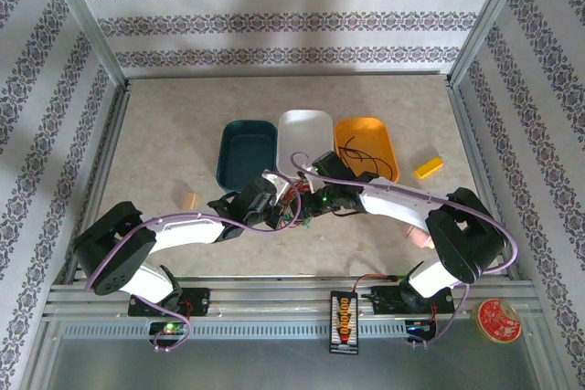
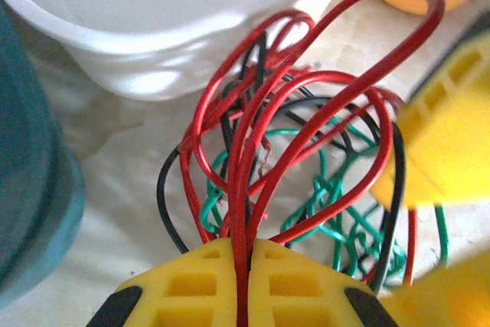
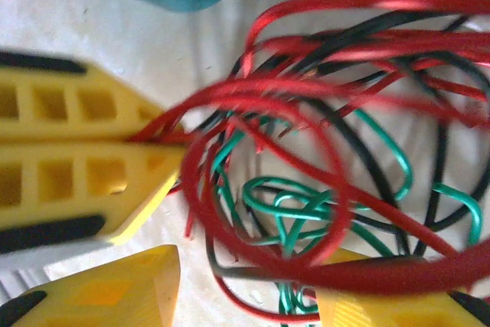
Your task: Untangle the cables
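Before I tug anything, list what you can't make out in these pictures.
- Top view: wires too small, partly covered by left arm and right arm; knots unreadable.
- Left wrist view: strands vanish behind the shut left jaws and the bottom edge.
- Right wrist view: nearest red wire blurred; strands run off the right edge.

Glossy plastic-coated cables [image 2: 245, 204], smooth shiny white plastic tub [image 2: 191, 67].

Both arms fold at the elbow and reach inward, the left arm [image 1: 183, 230] and right arm [image 1: 402, 203] nearly meeting at the wrists. The left gripper [image 2: 246, 246] has its fingers pressed together, pinching red cables [image 2: 242, 181]. The right gripper [image 3: 249, 266] has its fingers spread apart, seemingly gripping nothing, though that view is blurred.
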